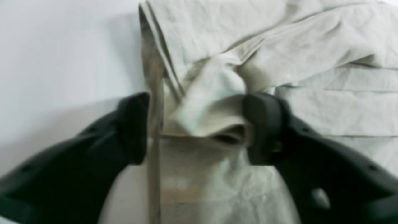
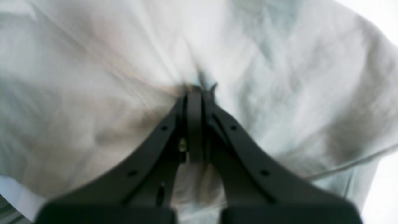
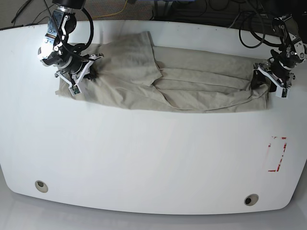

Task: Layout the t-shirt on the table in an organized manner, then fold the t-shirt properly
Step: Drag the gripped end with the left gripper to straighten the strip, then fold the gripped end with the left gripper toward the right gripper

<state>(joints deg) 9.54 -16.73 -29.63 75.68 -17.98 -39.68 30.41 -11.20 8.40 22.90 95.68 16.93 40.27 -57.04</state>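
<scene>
The khaki t-shirt lies stretched in a long wrinkled band across the far half of the white table, with one flap folded over near the left. My left gripper is at the shirt's right end. In the left wrist view its jaws stand apart around a loose bunched fold of t-shirt, which touches the fingers without being pinched. My right gripper is at the shirt's left end. In the right wrist view it is shut on the t-shirt, and creases radiate from its tip.
A red tape rectangle outline marks the table near its right edge. Two round grommet holes sit near the front edge. Dark cables run along the back behind the arms.
</scene>
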